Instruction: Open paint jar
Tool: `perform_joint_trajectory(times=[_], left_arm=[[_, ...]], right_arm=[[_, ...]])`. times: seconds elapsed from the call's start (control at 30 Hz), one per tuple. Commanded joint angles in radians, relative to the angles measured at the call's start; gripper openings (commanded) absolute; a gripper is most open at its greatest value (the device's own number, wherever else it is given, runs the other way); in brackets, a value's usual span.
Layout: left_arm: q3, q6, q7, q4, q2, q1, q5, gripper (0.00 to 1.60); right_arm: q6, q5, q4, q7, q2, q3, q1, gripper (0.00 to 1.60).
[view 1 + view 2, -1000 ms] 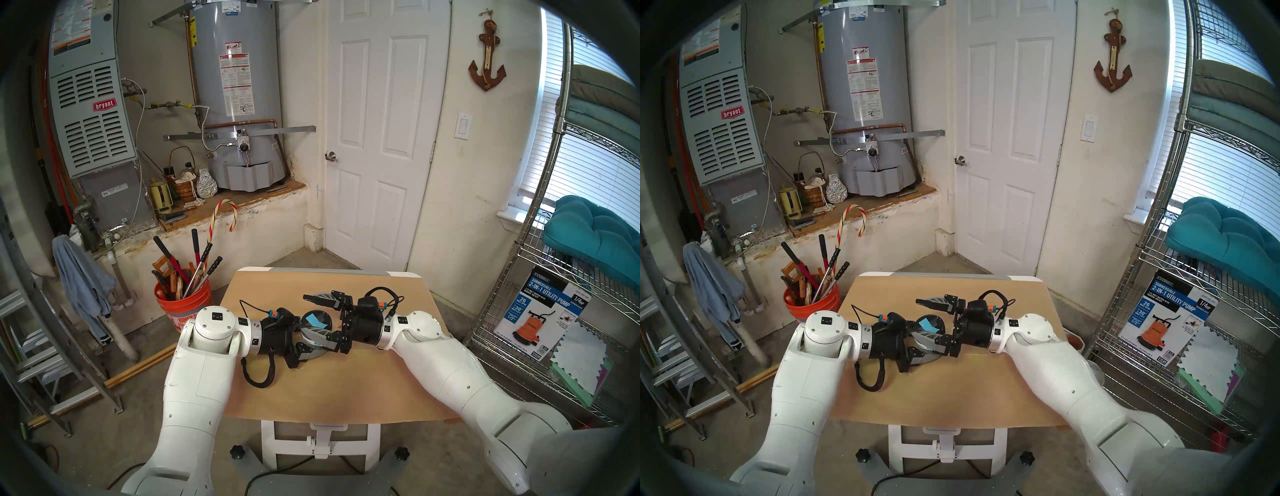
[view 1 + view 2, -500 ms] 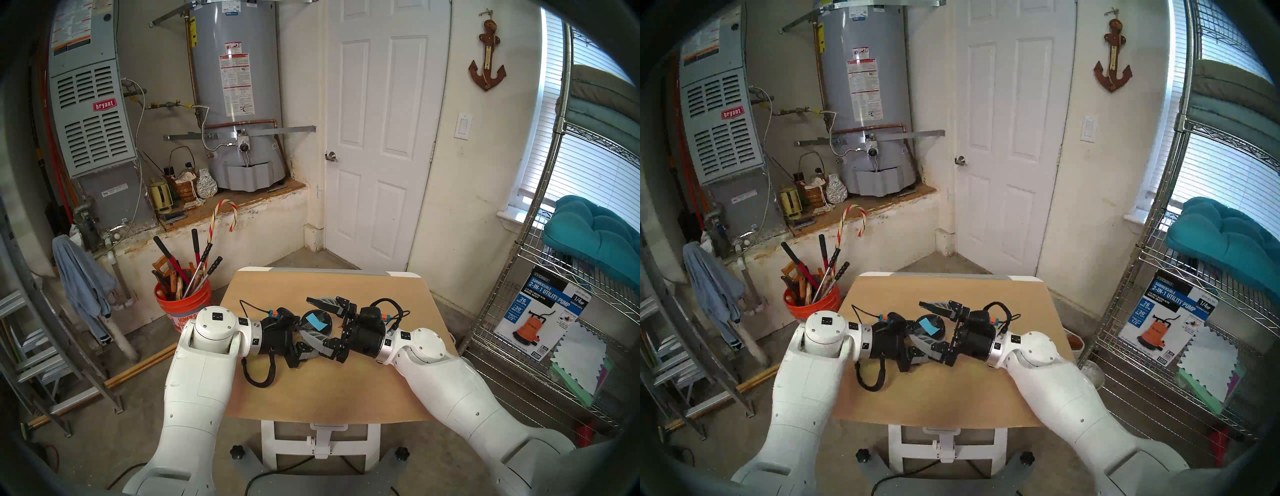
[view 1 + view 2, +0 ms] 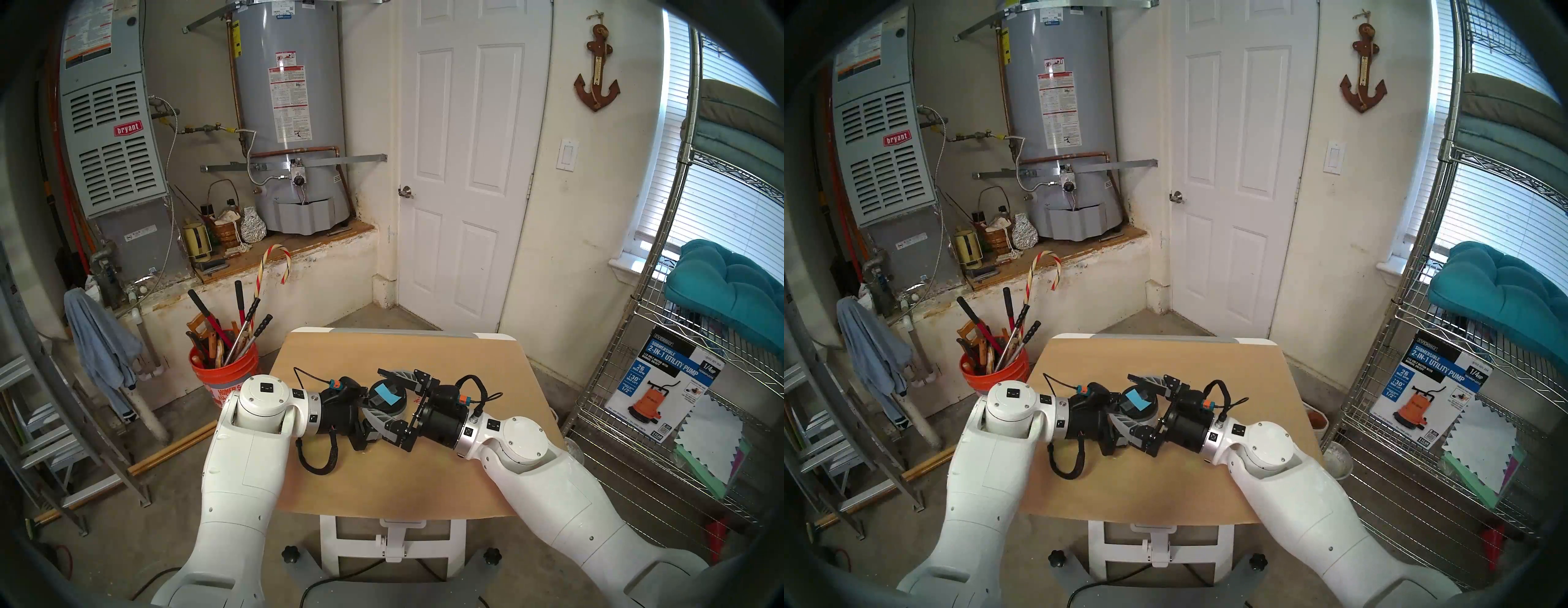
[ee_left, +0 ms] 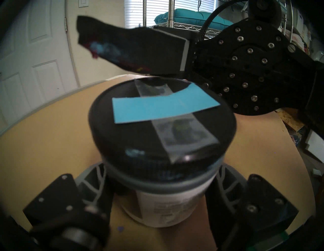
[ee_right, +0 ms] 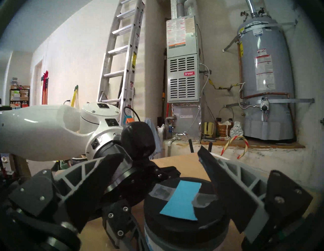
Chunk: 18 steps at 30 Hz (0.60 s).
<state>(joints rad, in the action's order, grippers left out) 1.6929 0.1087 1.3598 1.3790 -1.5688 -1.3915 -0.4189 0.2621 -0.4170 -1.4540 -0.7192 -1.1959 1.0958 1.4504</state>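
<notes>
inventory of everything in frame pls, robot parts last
Small cylindrical paint jar: 1, white label, on the table between both hands.
Black round screw lid: 1, on the jar, light-blue tape strip across its top.
Tan wooden table: 1, centre.
Orange bucket of long-handled tools: 1, floor, left of table.
Grey water heater: 1, back wall.
Grey furnace: 1, back left.
White panel door: 1, back.
Wire shelf rack: 1, right.
Left hand: shut on the jar body.
Right hand: open, fingers either side of the lid.
</notes>
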Motion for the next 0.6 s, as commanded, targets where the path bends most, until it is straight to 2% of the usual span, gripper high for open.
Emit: perform_joint_trajectory(times=[0.0, 0.4, 0.57], left_arm=[[0.002, 0.006, 0.005, 0.007, 0.003, -0.002, 0.0, 0.0], [0.004, 0.016, 0.012, 0.018, 0.0, -0.008, -0.004, 0.0], [0.005, 0.018, 0.016, 0.02, -0.002, -0.009, -0.006, 0.0]], right_arm=[[-0.055, 0.08, -0.121, 0.127, -0.006, 0.023, 0.07, 1.6], [-0.244, 0.206, -0.272, 0.353, -0.049, 0.064, 0.184, 1.6], [-0.321, 0.23, -0.324, 0.425, -0.058, 0.062, 0.204, 1.6]])
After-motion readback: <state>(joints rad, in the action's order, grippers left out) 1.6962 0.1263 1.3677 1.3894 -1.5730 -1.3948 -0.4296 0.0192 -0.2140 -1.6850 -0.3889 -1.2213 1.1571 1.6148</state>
